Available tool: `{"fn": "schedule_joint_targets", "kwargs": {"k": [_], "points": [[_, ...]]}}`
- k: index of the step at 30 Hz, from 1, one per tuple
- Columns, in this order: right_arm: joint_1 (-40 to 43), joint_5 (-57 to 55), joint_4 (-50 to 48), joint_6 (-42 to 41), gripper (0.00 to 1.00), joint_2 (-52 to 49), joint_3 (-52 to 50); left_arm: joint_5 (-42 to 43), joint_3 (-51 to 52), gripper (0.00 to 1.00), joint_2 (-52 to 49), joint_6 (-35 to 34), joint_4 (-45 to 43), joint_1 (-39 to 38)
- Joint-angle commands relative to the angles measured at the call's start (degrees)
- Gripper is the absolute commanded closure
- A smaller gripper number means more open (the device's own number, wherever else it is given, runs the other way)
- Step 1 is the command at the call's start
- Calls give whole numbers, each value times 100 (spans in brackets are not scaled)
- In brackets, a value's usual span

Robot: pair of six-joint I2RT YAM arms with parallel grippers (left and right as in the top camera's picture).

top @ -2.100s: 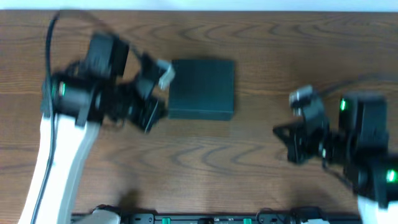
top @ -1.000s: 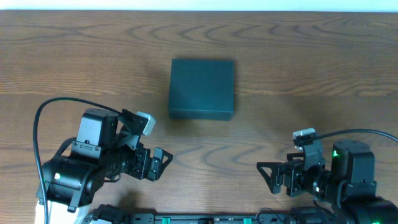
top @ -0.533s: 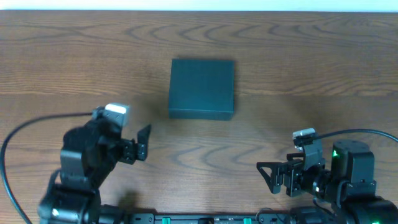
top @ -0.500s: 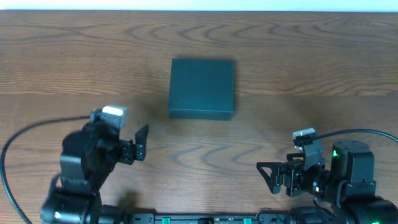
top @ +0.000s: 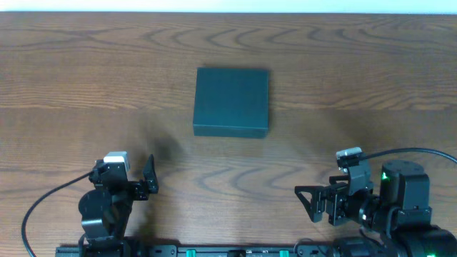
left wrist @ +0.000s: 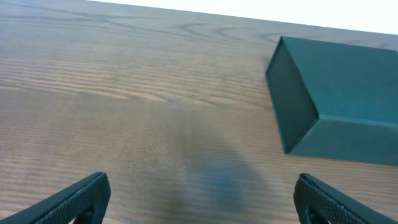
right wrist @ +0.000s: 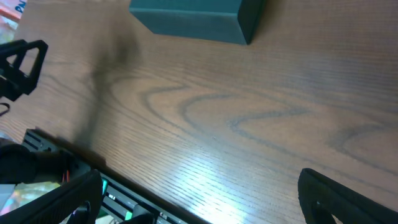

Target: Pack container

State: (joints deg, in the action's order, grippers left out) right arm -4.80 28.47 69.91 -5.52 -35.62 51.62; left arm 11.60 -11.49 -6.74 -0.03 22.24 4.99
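The container (top: 231,101) is a dark teal square box with its flat lid down, standing alone at mid-table. The left wrist view has the container (left wrist: 348,93) ahead to the right; in the right wrist view the container (right wrist: 193,15) lies at the top. My left gripper (top: 125,177) is near the front left edge, well short of the box, open and empty (left wrist: 202,202). Near the front right edge my right gripper (top: 307,203) points left, also open with nothing between its fingers (right wrist: 199,199).
A black rail (top: 235,251) with green lights runs along the table's front edge. Bits of colourful packets (right wrist: 9,12) show at the left margin of the right wrist view, off the table. One left finger (right wrist: 25,59) appears there too.
My left arm has drawn back from beside the container's left side to the front left edge. The right arm pulled back earlier and has since stayed still. The container has not moved.
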Motion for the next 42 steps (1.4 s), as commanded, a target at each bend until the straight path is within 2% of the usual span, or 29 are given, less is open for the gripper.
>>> {"fn": "schedule_joint_targets", "kwargs": {"k": [1,4,14,42], "points": [[-52,-2,-2,-44,1,13,0,-46,293,5,389,-42,-70,68],[-52,-2,-2,-46,1,13,0,-70,542,5,660,-33,-192,66],[-52,-2,-2,-44,1,13,0,-310,549,4,656,7,-234,59],[-52,-2,-2,-46,1,13,0,-302,549,4,654,4,-238,61]]}}
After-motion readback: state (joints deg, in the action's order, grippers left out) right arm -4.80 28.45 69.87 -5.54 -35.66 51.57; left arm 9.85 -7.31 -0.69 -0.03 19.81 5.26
